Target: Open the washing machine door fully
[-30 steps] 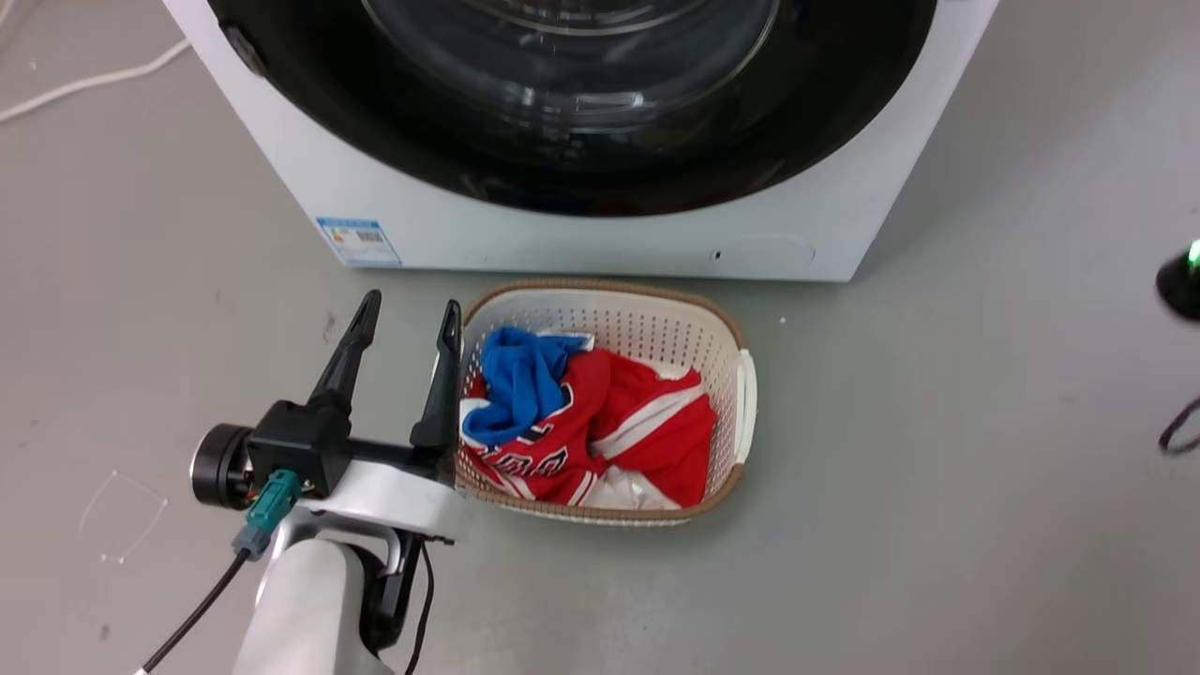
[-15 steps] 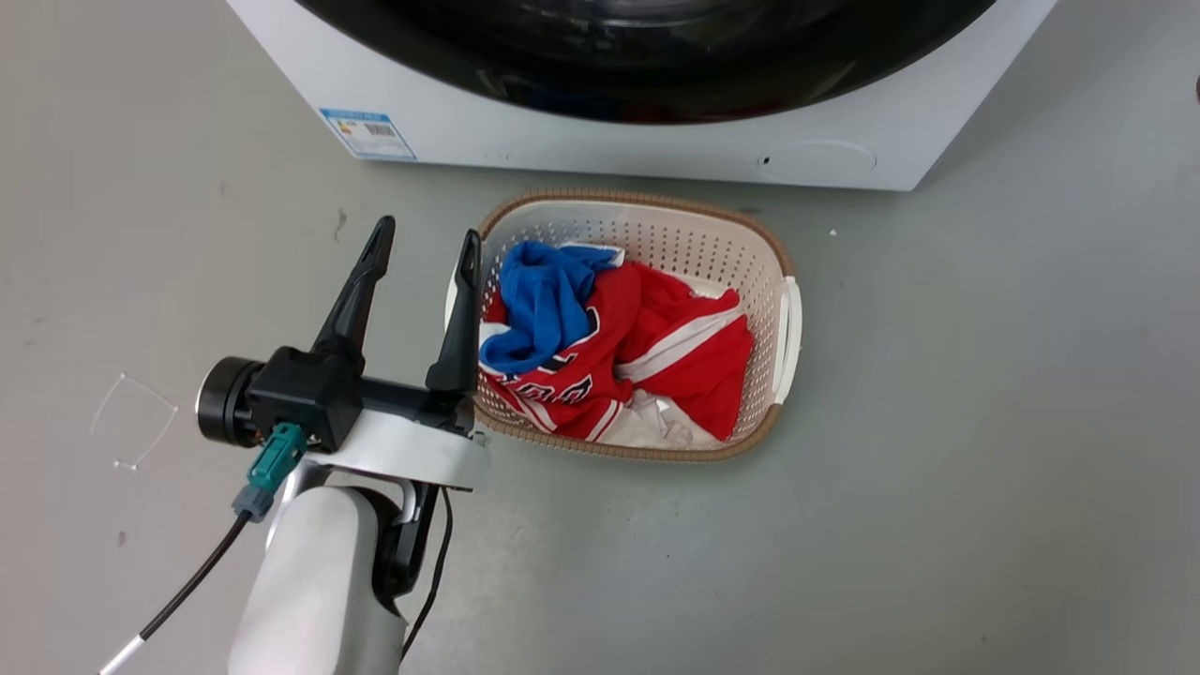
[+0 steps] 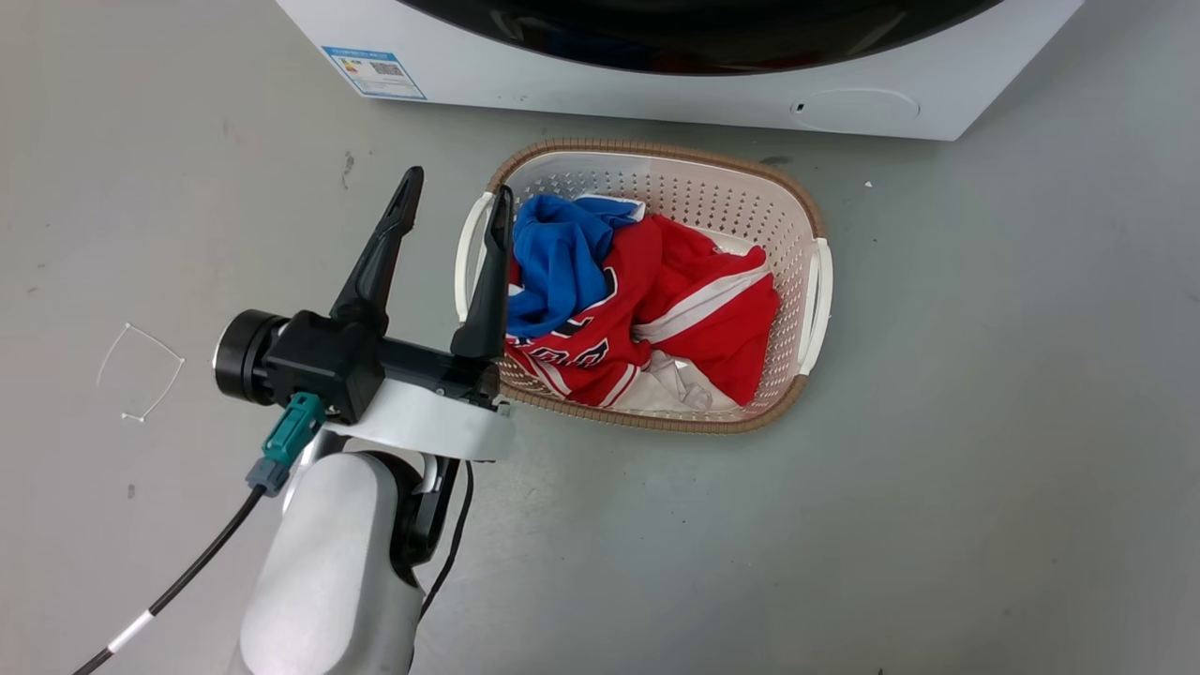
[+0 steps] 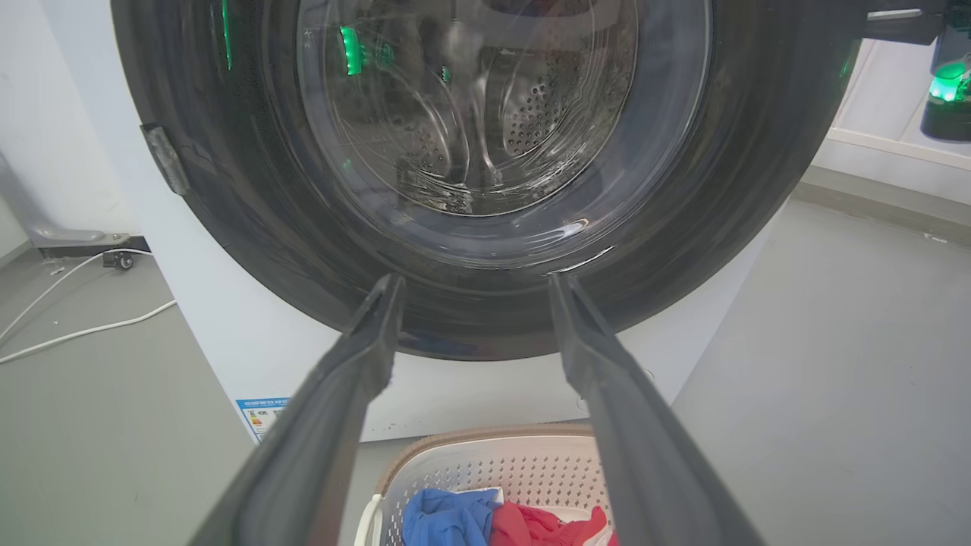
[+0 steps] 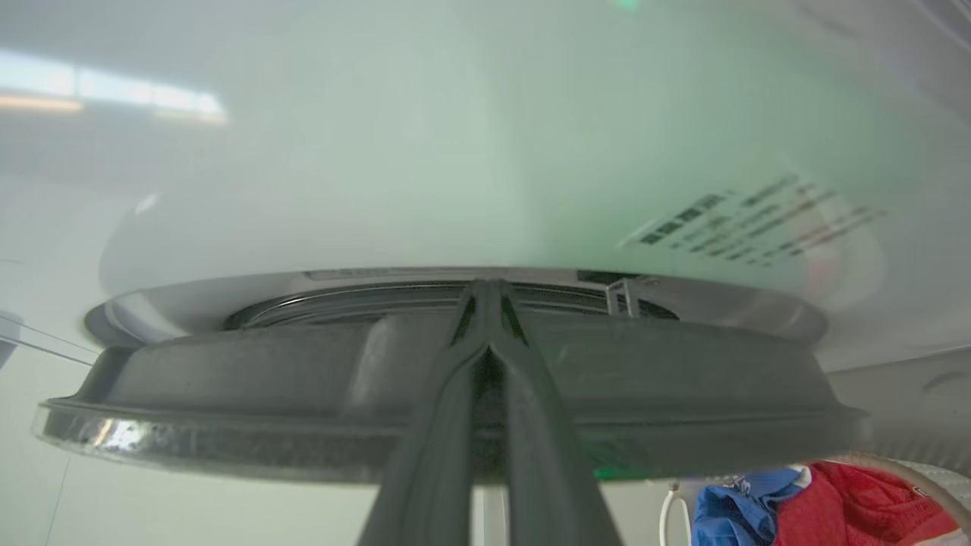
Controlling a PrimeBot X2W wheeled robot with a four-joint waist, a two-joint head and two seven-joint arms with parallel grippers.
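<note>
Blurring washing machine door (image 5: pixel 227 387), perhaps ajar

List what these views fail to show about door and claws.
1. Head view: washing machine door cut off by top edge.
2. Right wrist view: whether the shut right claw grips the door rim; its fingers hide the contact.
3. Left wrist view: door gap, seen head-on past left claw.

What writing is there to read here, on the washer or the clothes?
Blue-white label on the washing machine: print too small to read.
Red jersey in the basket: dark lettering, folded, unreadable.
Sticker in the right wrist view: blurred dark lines, unreadable.
Nothing reads clearly.
</note>
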